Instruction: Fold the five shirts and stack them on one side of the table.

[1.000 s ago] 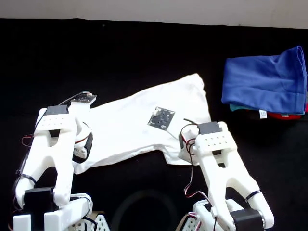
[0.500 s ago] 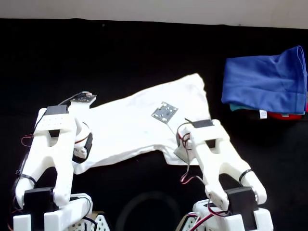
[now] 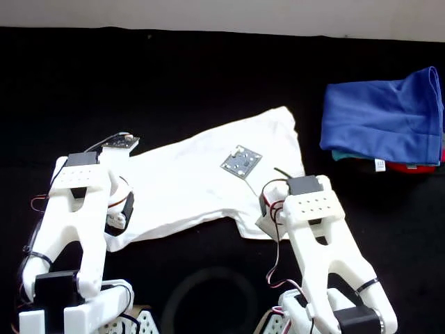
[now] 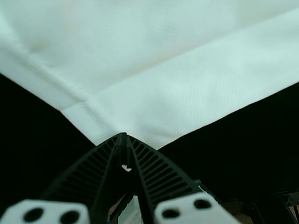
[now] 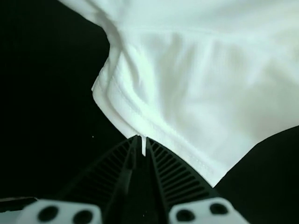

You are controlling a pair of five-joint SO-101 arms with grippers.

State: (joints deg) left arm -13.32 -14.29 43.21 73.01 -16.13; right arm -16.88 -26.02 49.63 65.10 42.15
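Observation:
A white shirt (image 3: 201,181) lies spread flat across the middle of the black table (image 3: 174,83). My left gripper (image 4: 124,138) is shut on its near left corner (image 4: 112,126), and a sliver of cloth shows between the fingers. At the shirt's near right corner, my right gripper (image 5: 140,140) is shut on the bunched hem (image 5: 126,112). In the high view both arms stand over the shirt's near edge, hiding their fingers. A stack of folded shirts, blue on top (image 3: 382,118), rests at the table's right side.
Teal and red folded shirts (image 3: 407,165) peek out under the blue one. The table's far edge meets a pale wall (image 3: 222,14). Bare black table lies beyond the white shirt and to its left.
The right arm swung left and slightly away from its base half a second ago, then returned to near where it was. The left arm and the white shirt have stayed put.

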